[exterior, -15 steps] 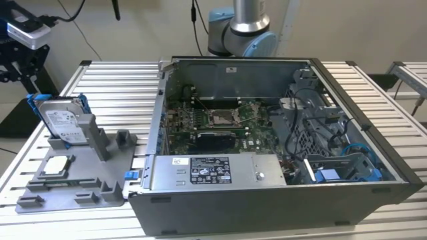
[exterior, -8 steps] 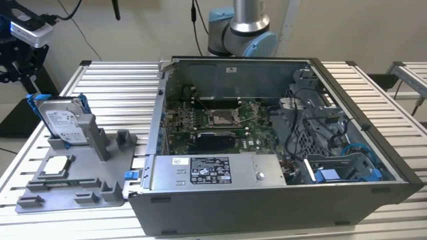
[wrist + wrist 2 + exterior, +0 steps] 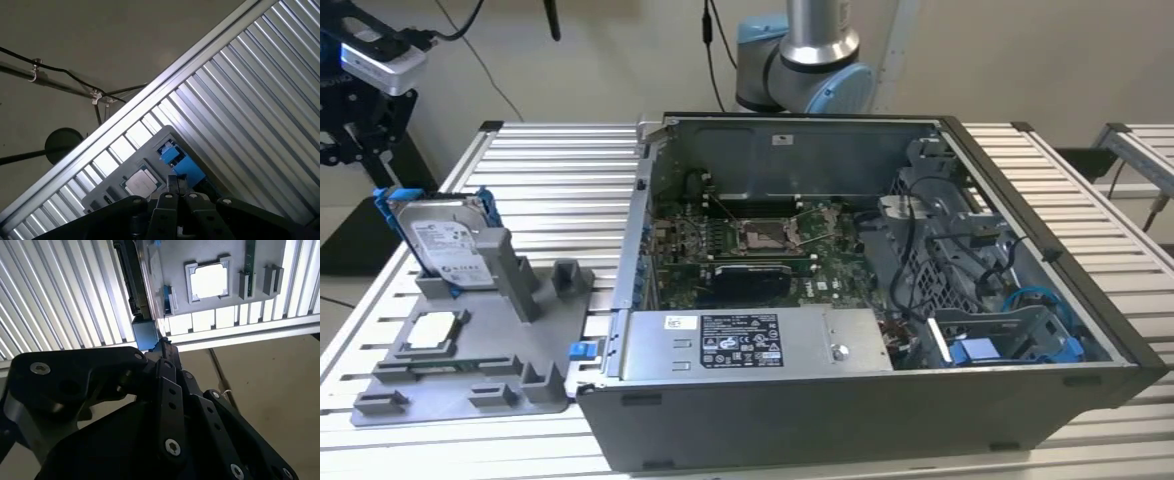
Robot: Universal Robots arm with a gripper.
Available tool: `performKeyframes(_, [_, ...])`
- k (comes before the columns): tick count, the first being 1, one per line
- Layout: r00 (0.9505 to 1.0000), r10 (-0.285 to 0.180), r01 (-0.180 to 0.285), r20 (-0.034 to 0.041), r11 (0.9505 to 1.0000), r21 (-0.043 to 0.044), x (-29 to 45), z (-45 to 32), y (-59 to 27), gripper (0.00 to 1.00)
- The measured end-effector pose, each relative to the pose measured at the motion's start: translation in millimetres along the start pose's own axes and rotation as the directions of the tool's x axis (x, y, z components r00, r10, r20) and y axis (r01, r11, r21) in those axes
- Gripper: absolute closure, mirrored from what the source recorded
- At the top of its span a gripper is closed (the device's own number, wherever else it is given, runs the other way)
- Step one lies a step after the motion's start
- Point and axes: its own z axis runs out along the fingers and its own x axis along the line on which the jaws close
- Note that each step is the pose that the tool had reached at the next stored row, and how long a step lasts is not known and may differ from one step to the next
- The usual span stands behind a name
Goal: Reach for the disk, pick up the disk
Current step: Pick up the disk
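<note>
Standing on edge in a grey holder (image 3: 467, 385) at the left of the exterior view, the disk (image 3: 443, 240) looks rigid, fairly heavy and shock-sensitive (slick metal faces); its blue frame edges seem the safest hold. The gripper (image 3: 162, 346), in the second wrist view, hangs apart from it, jaws closed together on nothing.

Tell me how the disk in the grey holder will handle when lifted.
The disk looks like rigid metal, so probably stiff and heavy for its size. Standing upright in the grey holder, it may tip if nudged sideways. Its blue frame likely offers grip.
</note>
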Motion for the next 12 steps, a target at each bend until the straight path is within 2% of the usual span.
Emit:
performKeyframes(5, [1.0000, -0.007, 0.007, -0.0006, 1.0000, 0.0001, 0.0, 0.0, 0.0, 1.00])
performKeyframes(12, [0.9978, -0.067, 0.067, -0.0053, 0.9978, 0.0004, 0.0, 0.0, 0.0, 1.00])
